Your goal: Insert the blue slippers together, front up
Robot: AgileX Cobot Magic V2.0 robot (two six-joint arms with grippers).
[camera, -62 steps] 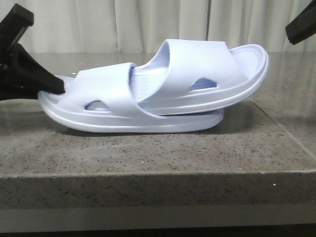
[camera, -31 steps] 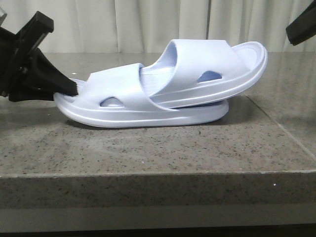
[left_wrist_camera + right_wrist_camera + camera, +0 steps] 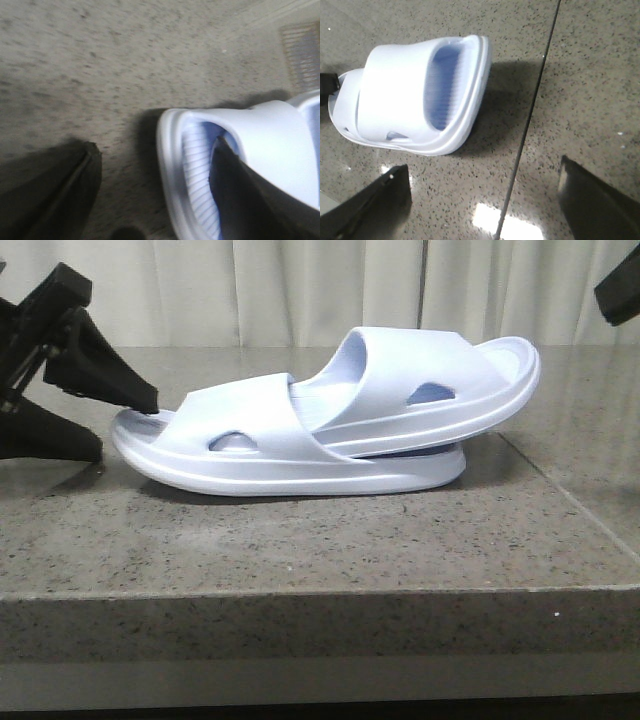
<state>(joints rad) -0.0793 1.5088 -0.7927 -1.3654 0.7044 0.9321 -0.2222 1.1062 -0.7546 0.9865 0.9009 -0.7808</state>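
Note:
The two blue slippers lie nested on the stone table. The lower slipper (image 3: 300, 468) rests flat, and the upper slipper (image 3: 420, 380) runs under the lower one's strap, its right end tilted up. My left gripper (image 3: 125, 428) is open at the lower slipper's left end. In the left wrist view (image 3: 156, 145) one finger (image 3: 245, 200) hovers over the ribbed footbed (image 3: 197, 175) and the other finger (image 3: 60, 195) stands over bare table. My right gripper (image 3: 482, 167) is open and raised beyond the pair's right end (image 3: 395, 95), holding nothing; only its tip (image 3: 620, 290) shows in front.
The grey speckled table has a seam (image 3: 530, 115) running just right of the slippers. Its front edge (image 3: 320, 592) drops off close to the camera. A pale curtain (image 3: 300, 290) hangs behind the table.
The nested pair has slid to the right. My left gripper, shut on the lower slipper's left end a second ago, has opened. The right gripper has barely moved.

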